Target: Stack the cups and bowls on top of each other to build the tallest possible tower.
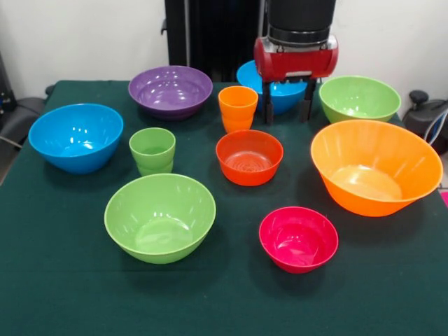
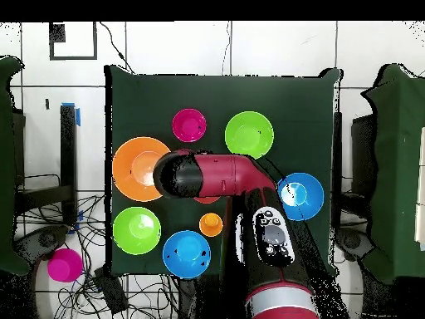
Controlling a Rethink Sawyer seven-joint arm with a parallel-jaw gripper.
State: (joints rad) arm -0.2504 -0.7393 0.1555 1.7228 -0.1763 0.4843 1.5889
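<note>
here my gripper (image 1: 288, 110) hangs high over the middle of the desk (image 1: 63, 294), its two dark fingers apart and pointing down short of the far blue bowl (image 1: 276, 95), with nothing between them. in the front view the orange cup (image 1: 238, 107) stands just left of the gripper, upright, and the purple bowl (image 1: 170, 90) sits further left at the far edge. the far green bowl (image 1: 359, 98) is just right of the gripper. nearer, the small orange-red bowl (image 1: 249, 157) sits in the middle of the desk, with the light green cup (image 1: 152, 150) upright to its left and the second blue bowl (image 1: 75, 136) beyond that near the left edge. the large orange bowl (image 1: 376, 165) rests on the right, standing flat. the near green bowl (image 1: 159, 216) and the small magenta bowl (image 1: 298, 238) are closest to the front. nothing is stacked; every cup and bowl stands apart on the green cloth. from overhead my red arm (image 2: 224, 176) lies across the middle of the desk and hides several pieces.
</note>
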